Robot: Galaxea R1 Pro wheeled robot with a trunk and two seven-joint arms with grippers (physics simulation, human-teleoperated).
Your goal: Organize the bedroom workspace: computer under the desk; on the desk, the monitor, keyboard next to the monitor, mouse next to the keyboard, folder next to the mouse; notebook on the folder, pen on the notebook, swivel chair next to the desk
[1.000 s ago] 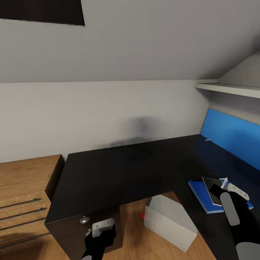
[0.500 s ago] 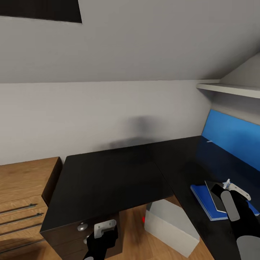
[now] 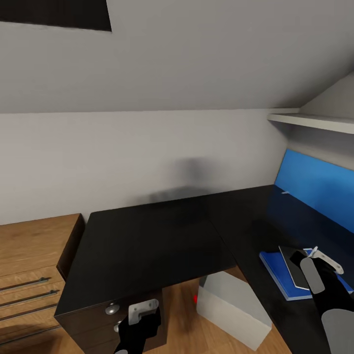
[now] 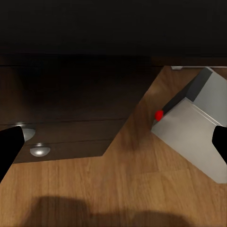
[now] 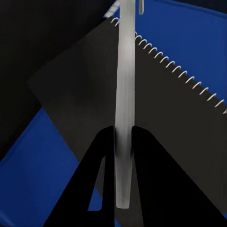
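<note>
A pen [image 5: 125, 104] pinched between the two dark fingers of the right claw [image 5: 124, 142] hangs directly above the spiral-bound notebook [image 5: 118, 118], which lies on the blue folder [image 5: 42, 175] on the black counter [image 3: 162, 241]. In the head view the same stack sits near the counter's right-hand run, the notebook [image 3: 291, 268] resting askew on the folder [image 3: 275, 273] with the right claw [image 3: 314, 260] over it. The step in hand appears to be the last of the stacking: setting the pen on the notebook. Whether the pen already touches the cover cannot be told. The next move would call for lowering it flat onto the cover, clear of the wire spiral, and then parting the fingers so it does not roll off. The left claw [image 3: 142, 310] hangs low by the counter's front edge, spread wide and grasping nothing, its fingers [image 4: 8, 151] framing the wood floor [image 4: 123, 189] and the computer [image 3: 233, 300], which stands tucked beneath the counter's inner corner.
</note>
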